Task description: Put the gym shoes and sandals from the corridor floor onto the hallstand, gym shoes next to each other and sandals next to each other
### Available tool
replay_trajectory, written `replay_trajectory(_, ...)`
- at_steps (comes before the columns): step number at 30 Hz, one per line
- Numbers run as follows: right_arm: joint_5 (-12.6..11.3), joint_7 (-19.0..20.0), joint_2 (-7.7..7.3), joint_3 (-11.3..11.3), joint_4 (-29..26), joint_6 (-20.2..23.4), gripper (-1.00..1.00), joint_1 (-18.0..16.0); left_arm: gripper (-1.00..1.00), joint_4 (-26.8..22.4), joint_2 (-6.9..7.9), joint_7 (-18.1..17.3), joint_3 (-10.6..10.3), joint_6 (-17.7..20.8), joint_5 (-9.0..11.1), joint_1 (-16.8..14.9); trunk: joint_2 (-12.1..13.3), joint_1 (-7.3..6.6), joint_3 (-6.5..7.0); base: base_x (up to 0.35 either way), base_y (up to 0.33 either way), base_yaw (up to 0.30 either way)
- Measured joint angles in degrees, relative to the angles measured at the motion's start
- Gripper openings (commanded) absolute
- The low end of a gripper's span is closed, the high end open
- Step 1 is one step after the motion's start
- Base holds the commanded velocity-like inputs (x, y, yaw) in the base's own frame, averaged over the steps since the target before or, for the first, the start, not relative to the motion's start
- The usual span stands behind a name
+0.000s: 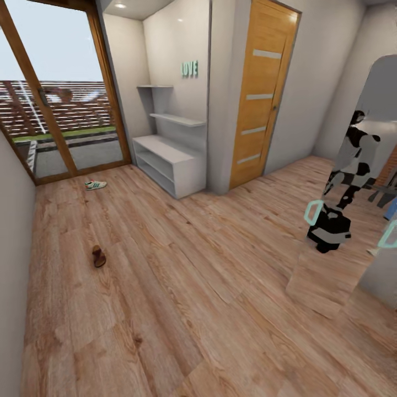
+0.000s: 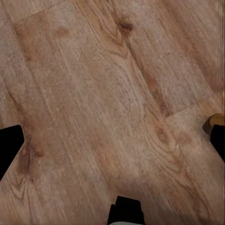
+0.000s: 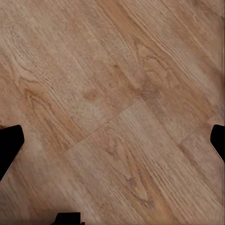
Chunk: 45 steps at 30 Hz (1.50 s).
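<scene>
Now both pincers are open, fingers wide apart over bare wood floor point(image 1: 182, 286). One gym shoe point(image 1: 95, 185) lies on the floor near the glass door point(image 1: 55, 127). One sandal point(image 1: 98, 256) lies closer, alone. The grey-white shoe rack point(image 1: 168, 160) stands against the wall past them.

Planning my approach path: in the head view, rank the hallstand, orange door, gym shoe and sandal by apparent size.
1. Orange door
2. Hallstand
3. Gym shoe and sandal: both tiny and look about alike; the sandal lies nearer the camera, so I won't rank them.
</scene>
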Motion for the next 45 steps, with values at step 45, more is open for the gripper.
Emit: replay_trajectory(45,0.00,0.00,0.00,0.00,0.00,0.00,1.00,0.00,1.00,0.00,0.09,0.00,0.16,0.00,0.02,0.00,0.00,0.00,0.00,0.000,-0.273,0.002)
